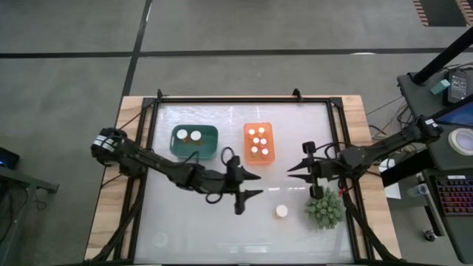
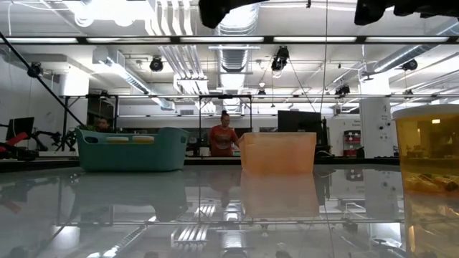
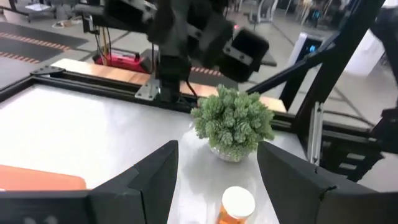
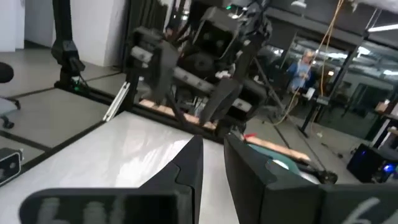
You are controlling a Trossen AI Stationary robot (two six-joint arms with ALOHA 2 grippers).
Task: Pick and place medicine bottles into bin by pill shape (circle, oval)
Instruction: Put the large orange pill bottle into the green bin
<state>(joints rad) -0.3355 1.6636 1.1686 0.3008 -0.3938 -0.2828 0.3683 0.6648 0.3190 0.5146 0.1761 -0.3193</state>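
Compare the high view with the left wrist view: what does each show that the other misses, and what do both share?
Only the high view shows the green bin holding two bottles, the six bottles in the orange bin, and both arms, with the right claw nearly closed and holding nothing.

Only the left wrist view shows the lone bottle's amber body.

Both show the lone bottle on the table, the spiky plant, and the open left claw aimed towards them.

A glossy, mirror-smooth white tabletop (image 1: 185, 214) is framed by pale bare wood, on which smooth plastic teal (image 1: 194, 151) and translucent orange bins (image 1: 259, 155) and an amber-bodied bottle (image 1: 281, 212) are seen.
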